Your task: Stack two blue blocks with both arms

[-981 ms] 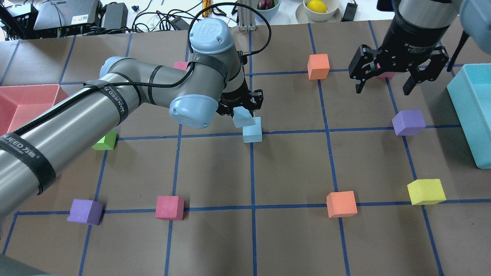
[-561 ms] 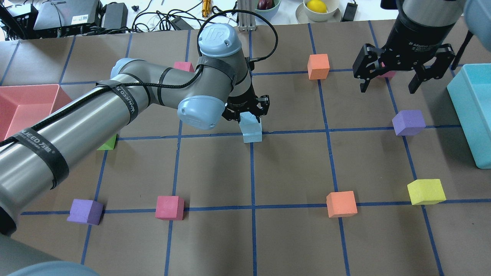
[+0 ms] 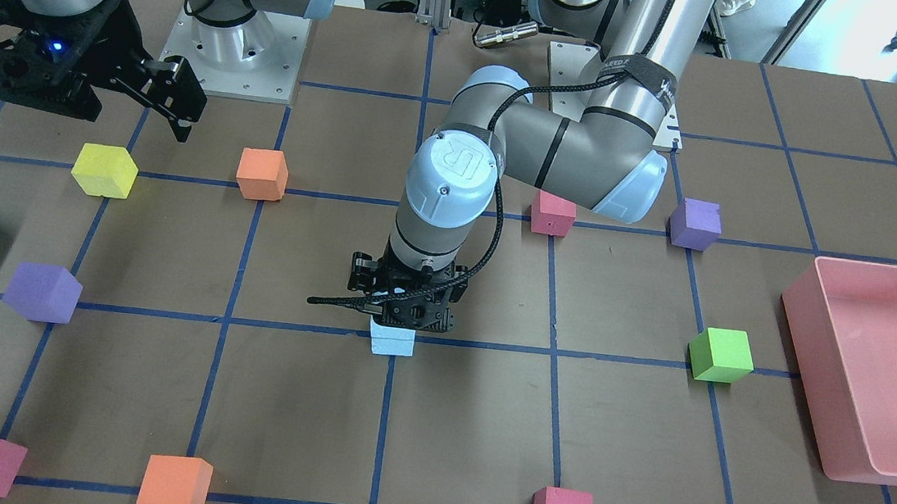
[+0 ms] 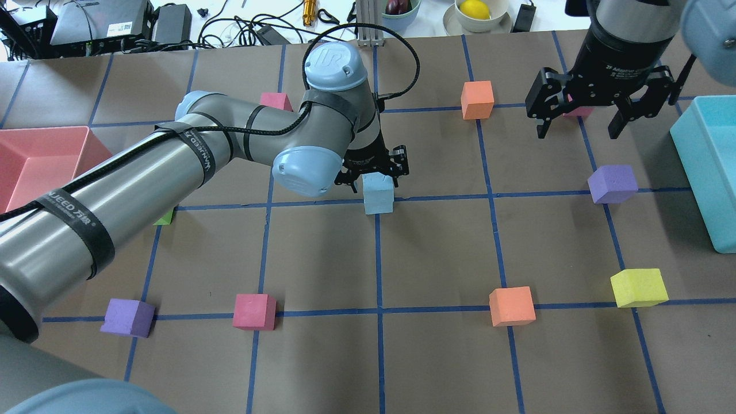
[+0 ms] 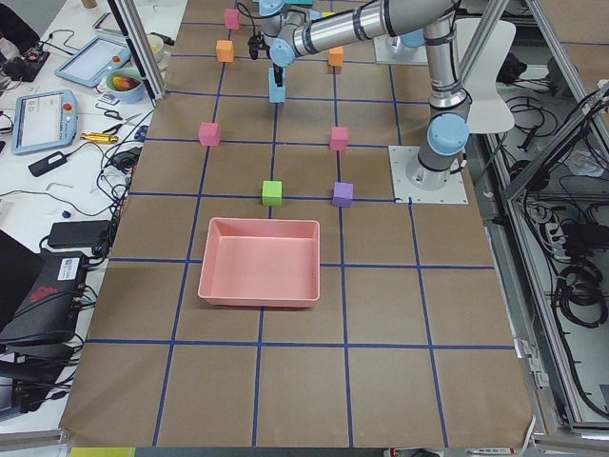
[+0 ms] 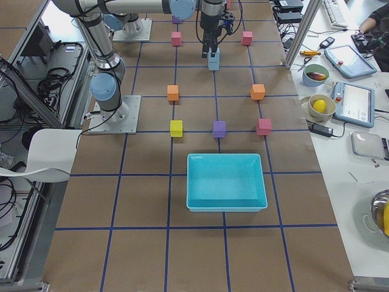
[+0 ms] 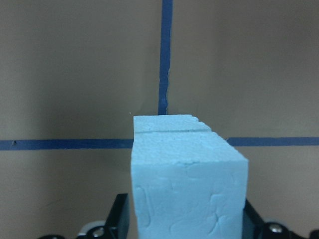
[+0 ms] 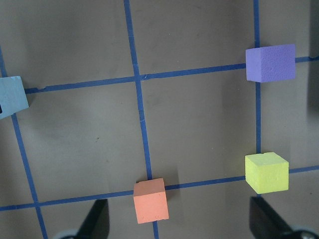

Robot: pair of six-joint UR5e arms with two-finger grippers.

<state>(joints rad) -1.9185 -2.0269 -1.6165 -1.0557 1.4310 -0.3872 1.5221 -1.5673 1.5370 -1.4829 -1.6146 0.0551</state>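
Note:
My left gripper is opening to let go of a pale blue block set squarely on top of the second blue block, at a crossing of the blue tape lines. In the left wrist view the upper block sits between both fingers, and the lower block's edge shows beyond it. In the front view only the lower block shows under the gripper. My right gripper hangs open and empty above the table's far right, well apart from the stack.
A pink bin stands at the left edge and a teal bin at the right edge. Loose cubes lie around: purple, orange, orange, yellow, pink, purple.
My left gripper moved right and down. The held blue block was tilted and off to the left; it now sits square on the other blue block. The right gripper barely shifted.

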